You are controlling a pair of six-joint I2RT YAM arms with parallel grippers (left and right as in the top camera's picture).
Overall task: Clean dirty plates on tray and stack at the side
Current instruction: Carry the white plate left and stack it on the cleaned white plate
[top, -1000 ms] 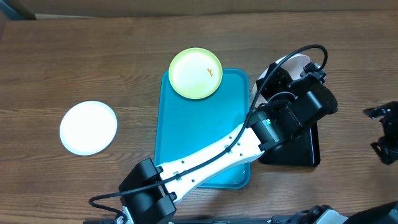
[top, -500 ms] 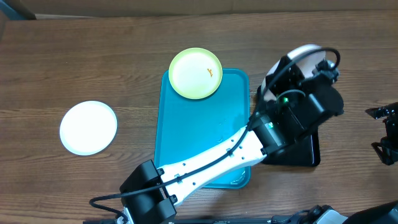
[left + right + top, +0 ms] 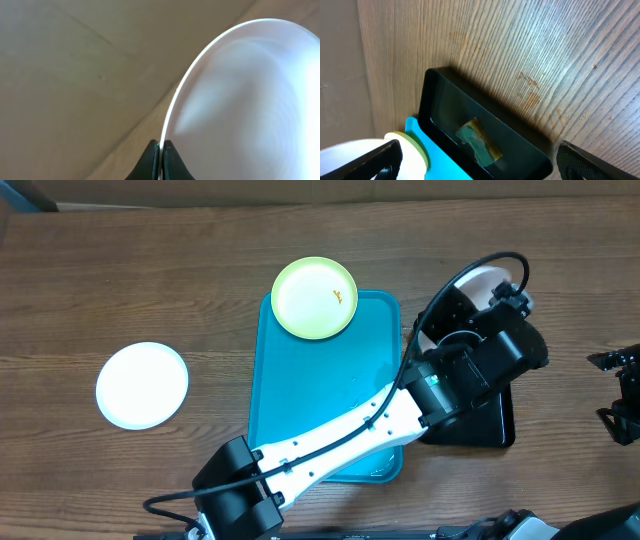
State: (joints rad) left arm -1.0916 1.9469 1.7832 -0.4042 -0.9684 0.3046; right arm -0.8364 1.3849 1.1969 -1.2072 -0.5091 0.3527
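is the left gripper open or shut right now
Shut on the white plate: the wrist view shows the left gripper pinching its rim, with no gap.

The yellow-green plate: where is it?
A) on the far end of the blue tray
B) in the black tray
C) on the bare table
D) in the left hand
A: the yellow-green plate rests on the blue tray's far end, overlapping its rim.
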